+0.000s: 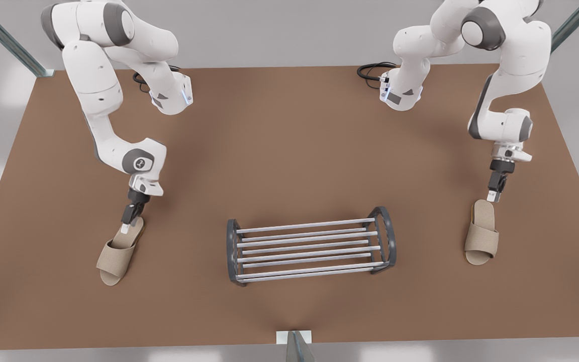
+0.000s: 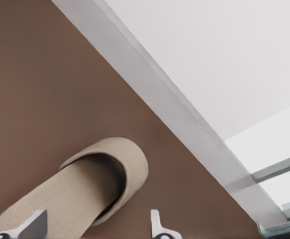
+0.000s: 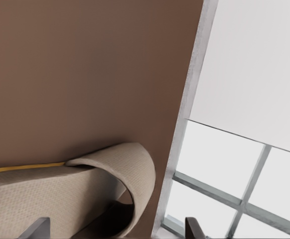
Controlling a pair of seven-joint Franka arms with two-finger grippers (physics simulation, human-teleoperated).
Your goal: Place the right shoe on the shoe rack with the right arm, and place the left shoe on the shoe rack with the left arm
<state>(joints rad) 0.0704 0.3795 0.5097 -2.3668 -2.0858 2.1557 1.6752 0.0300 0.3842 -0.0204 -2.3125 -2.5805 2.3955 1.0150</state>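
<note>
The right claw (image 1: 126, 229) stands wide at the right slipper's (image 1: 113, 261) heel; the left claw (image 1: 491, 197) stands wide at the left slipper's (image 1: 481, 241) heel.

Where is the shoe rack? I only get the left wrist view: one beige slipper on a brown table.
Observer: The shoe rack stands mid-table in the front view, with no shoe on it yet.
Visitor: Is mine the only slipper?
Observer: No. One slipper lies at the front view's left of the rack, the other slipper at its right.
Visitor: What is the other arm doing?
Observer: The right end effector is down over a slipper's heel, fingers apart.
</note>
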